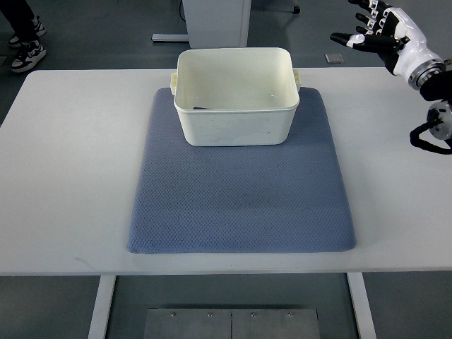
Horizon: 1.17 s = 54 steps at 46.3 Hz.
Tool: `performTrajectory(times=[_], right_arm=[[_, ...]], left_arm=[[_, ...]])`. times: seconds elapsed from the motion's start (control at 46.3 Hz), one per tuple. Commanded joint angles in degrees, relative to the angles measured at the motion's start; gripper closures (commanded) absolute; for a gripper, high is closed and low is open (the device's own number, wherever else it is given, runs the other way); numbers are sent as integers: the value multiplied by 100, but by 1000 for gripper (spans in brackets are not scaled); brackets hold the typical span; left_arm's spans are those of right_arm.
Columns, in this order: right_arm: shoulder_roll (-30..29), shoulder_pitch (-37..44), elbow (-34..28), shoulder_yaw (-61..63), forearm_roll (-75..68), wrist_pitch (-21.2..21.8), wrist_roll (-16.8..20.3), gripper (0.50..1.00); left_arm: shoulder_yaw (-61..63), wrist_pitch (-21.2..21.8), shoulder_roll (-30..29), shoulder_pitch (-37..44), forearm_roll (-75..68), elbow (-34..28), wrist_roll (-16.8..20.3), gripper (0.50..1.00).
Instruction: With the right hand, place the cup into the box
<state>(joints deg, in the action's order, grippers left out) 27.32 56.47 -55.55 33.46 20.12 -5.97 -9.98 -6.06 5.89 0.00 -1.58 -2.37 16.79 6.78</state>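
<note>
Seen from above, a white table (63, 176) fills most of the frame, its near edge running across the lower part of the picture and its far edge just behind the box. A blue-grey textured mat (240, 198) lies in the middle of it, wider toward the camera, with its corners rounded. On the far end of the mat stands the box (236, 106), a cream plastic tub with rounded corners and a small lug handle on each short side; its far rim reaches past the mat's far edge. Inside, against the near left wall, a small dark shape shows low down, too little of it visible to say whether it is the cup; no cup can be made out anywhere else on the table or mat. The right hand (381, 35) hangs at the upper right corner, above the table's far right edge and well apart from the box, its dark-tipped fingers (353, 39) spread loosely and holding nothing; the white wrist and a black cable loop below it run off the right edge. Beyond the table is a grey floor, with the base of a white cabinet or stand (212, 21) behind the box, and a person's shoes (27, 49) at the top left, cut off by the frame. Under the table's near edge a metal plate (232, 323) shows between two white legs.
</note>
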Motion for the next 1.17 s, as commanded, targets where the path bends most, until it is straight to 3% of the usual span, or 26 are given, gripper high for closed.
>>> performTrajectory(times=[0.0, 0.216, 0.518, 0.907, 1.145], right_arm=[[1, -241, 0, 318, 1, 87, 48, 502], [-51, -927, 0, 1276, 10, 500, 128, 500], [-824, -1674, 9, 2437, 36, 501, -39, 500], [-1677, -2246, 27, 3079, 45, 527, -22, 500], [-1826, -2325, 79, 3088, 115, 1001, 57, 500]], left_arm=[[0, 0, 0, 0, 0, 0, -1, 500], [0, 0, 0, 0, 0, 0, -1, 500], [0, 0, 0, 0, 0, 0, -1, 500], [0, 0, 0, 0, 0, 0, -1, 500], [0, 0, 0, 0, 0, 0, -1, 500]])
